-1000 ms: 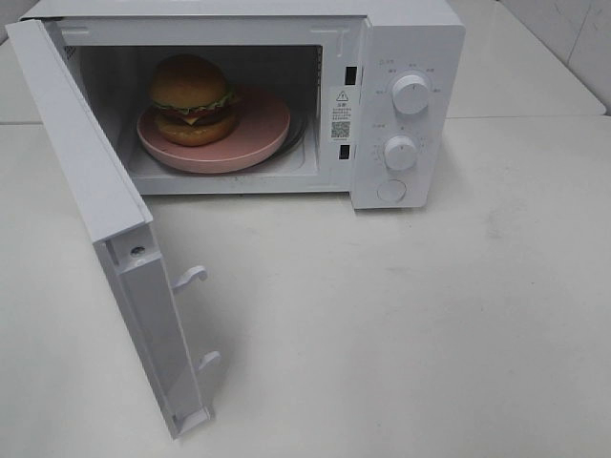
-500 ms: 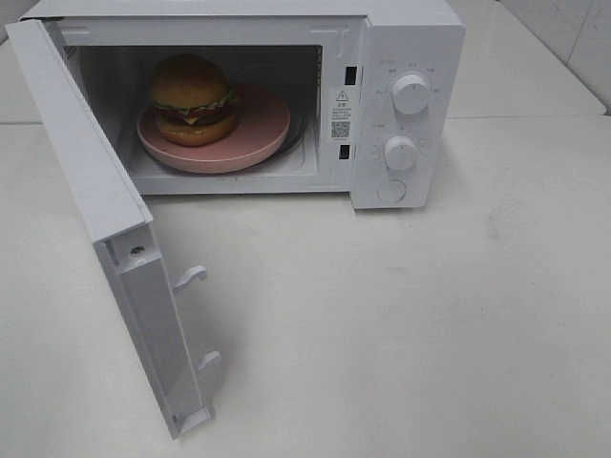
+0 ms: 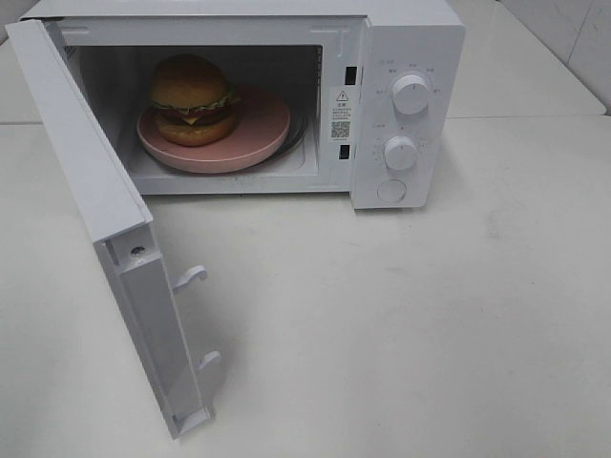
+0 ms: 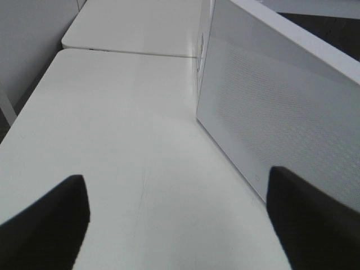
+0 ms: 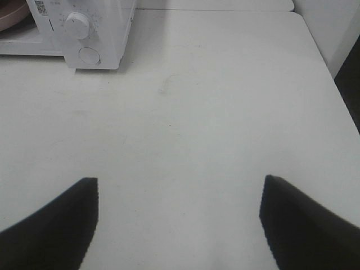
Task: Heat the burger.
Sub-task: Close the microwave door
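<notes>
The burger (image 3: 191,98) sits on a round pink plate (image 3: 253,129) inside the white microwave (image 3: 410,57), toward the left of the cavity. The microwave door (image 3: 86,162) is swung wide open to the left. Neither gripper shows in the exterior high view. In the left wrist view my left gripper (image 4: 177,225) is open over the table, beside the door's outer face (image 4: 281,95), with nothing between its dark fingers (image 4: 50,225). My right gripper (image 5: 177,225) is open over bare table, well in front and to the right of the microwave (image 5: 95,34).
Two knobs (image 3: 410,93) (image 3: 400,153) and a round button (image 3: 391,190) are on the microwave's right panel. Latch hooks (image 3: 191,277) stick out of the open door's edge. A table seam runs behind the microwave, and the table edge (image 5: 332,73) lies to the right.
</notes>
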You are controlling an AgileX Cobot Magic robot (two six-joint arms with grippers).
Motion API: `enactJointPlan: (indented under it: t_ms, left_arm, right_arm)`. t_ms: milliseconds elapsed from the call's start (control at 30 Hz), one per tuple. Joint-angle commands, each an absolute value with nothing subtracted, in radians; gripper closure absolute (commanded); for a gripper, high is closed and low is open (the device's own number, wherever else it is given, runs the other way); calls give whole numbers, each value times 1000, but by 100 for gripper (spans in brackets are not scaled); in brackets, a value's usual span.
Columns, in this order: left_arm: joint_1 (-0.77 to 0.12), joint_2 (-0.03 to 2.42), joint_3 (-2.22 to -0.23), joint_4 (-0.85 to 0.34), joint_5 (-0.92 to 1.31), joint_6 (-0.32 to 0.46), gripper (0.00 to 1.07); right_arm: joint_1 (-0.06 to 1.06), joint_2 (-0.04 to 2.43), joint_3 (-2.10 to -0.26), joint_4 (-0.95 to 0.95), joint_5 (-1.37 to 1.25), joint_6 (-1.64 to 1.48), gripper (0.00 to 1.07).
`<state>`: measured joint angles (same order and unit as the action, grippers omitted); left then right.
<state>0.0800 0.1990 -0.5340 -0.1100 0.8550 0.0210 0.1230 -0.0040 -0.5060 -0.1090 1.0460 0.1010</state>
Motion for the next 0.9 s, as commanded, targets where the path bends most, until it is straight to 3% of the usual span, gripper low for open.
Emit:
enactJointPlan:
  t_ms: [33,100,133,200,233,267,300,700,767,900]
  left_arm:
    - [77,259,-541,-108,815,19,45]
    - [77,338,-540,-108,782,19,65]
    - [77,338,-540,-108,782,19,65]
    - [77,417,-540,-108,757,19,85]
    - [77,417,-540,-108,757,19,85]
    - [77,465,-540,-106,730,19,99]
    - [77,490,-539,-106,710,19,107]
    - [77,654,-443,-135,311,88,107]
    - [77,686,-349,-152,92,150,107]
    - [77,713,-276,-152,-70,152,107]
  right_arm:
    - [116,-30,-506,-113,1036,100,31]
    - [116,-30,-506,-113,1036,100,31]
    - [116,-30,-506,-113,1036,100,31]
    - [116,-30,-506,-113,1036,100,31]
    - [116,-30,-506,-113,1036,100,31]
    - [116,-30,-506,-113,1036,100,31]
    - [116,-30,-506,-113,1036,100,31]
    - [116,-30,-506,-113,1036,100,31]
    - [116,-30,-506,-113,1036,100,31]
    - [116,-30,-506,-113,1036,100,31]
